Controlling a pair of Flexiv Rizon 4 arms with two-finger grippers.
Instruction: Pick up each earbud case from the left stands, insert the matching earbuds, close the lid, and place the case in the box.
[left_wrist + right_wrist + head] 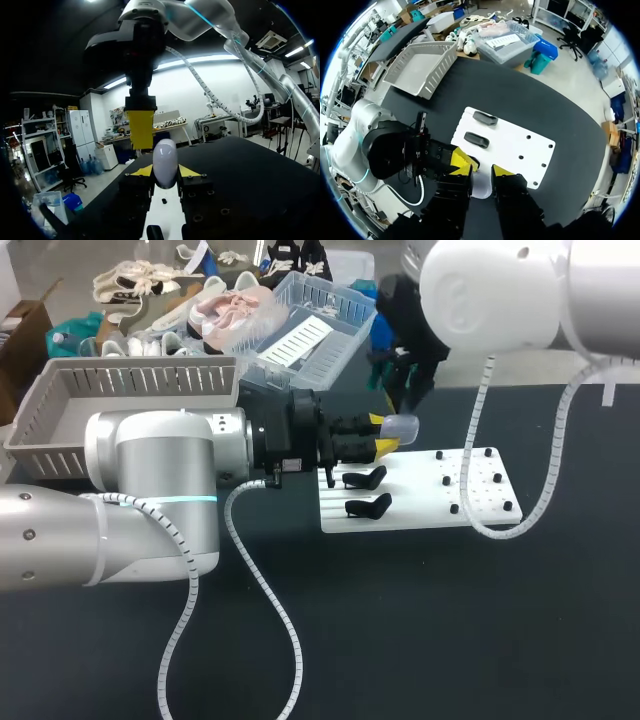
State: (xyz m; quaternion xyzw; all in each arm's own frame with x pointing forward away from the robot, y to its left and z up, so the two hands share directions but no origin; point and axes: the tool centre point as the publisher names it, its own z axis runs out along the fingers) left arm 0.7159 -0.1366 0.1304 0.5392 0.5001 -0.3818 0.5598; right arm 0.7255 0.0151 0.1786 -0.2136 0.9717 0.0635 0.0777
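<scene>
- A dark table (450, 640) with two robot arms meeting over a white pegged board (480, 485) that lies flat near its middle.
- The left arm comes in from the left, and the left gripper (383, 435) points sideways over the board's left part.
- Its two yellow-tipped fingers are closed narrowly on a small, pale, translucent earbud case (402, 427). The case is held off the board and sticks out past the fingertips.
- In the left wrist view the case (165, 162) stands upright between the fingertips (142, 171), touched from both sides.
- The right arm enters from the upper right, and the right gripper (411, 398) hangs straight down just above the case.
- In the right wrist view the right gripper (482, 171) has its fingers only a little apart, and the case (481, 187) shows through the gap beneath them.
- I cannot tell whether those fingers touch the case.
- Two black elongated pieces lie on the left part of the board, one (366, 478) behind the other (369, 506), just beside the left gripper.
- Small black pegs dot the right part of the board.
- A grey slatted box (130, 375) sits at the table's far left, well apart from the case.
</scene>
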